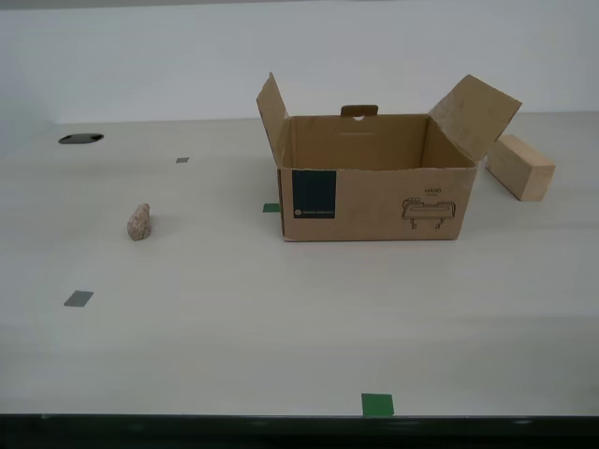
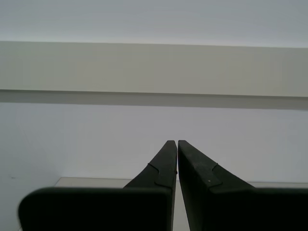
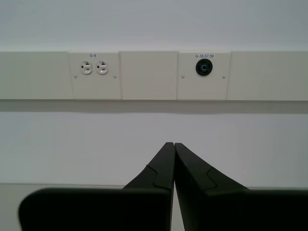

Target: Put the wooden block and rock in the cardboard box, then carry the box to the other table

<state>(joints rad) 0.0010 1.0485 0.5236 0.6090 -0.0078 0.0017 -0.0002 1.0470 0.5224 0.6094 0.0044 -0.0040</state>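
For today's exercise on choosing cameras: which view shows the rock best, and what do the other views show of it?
The exterior view shows the rock best: it lies in the open on the beige table, toward that view's left, apart from the cardboard box. Both wrist views show none of it, only shut jaws against a wall.

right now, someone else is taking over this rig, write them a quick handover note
My first gripper and my second gripper are both shut, empty, and aimed at the wall.
The cardboard box stands open on the beige table. The rock lies apart from it toward the exterior view's left. The wooden block lies by the box's flap at the exterior view's right.
Done: nothing.
Left: load both, then carry the box over.
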